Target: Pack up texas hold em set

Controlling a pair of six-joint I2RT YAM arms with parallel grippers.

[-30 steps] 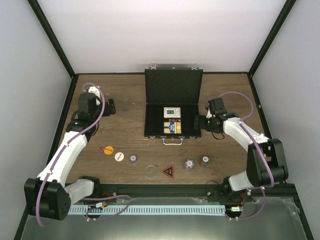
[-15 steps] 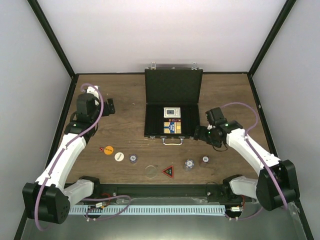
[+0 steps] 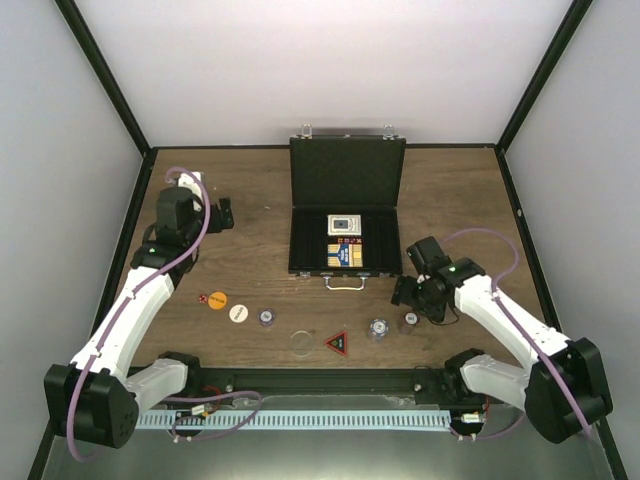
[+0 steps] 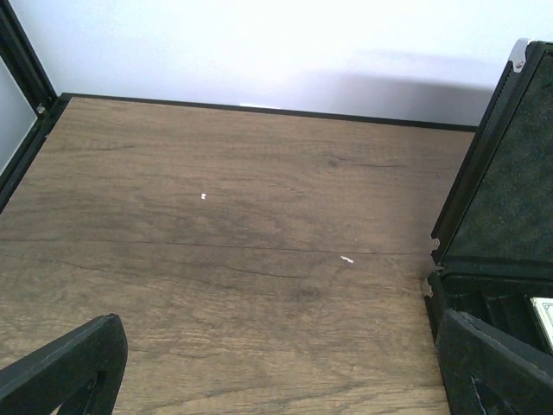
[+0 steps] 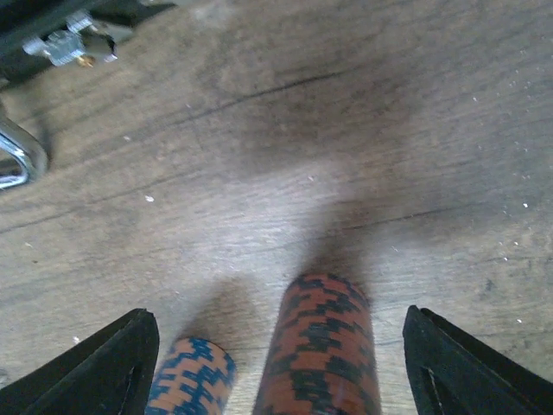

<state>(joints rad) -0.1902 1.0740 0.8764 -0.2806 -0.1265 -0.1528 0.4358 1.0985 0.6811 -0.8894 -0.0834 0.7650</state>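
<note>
Swinging down from the case (image 3: 346, 172), the right end effector (image 3: 408, 303) is hovering open over a lower-right chip stack (image 5: 321, 346), readying pickup.

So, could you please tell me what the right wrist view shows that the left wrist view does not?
Only the right wrist view shows the taller chip stack and the shorter chip stack standing between the open fingers of the right gripper, plus the silver handle of the black case. Only the left wrist view shows the raised lid, a corner of what looks like a card deck, the back wall and the open left gripper. Both show the wooden table and part of the case.
</note>
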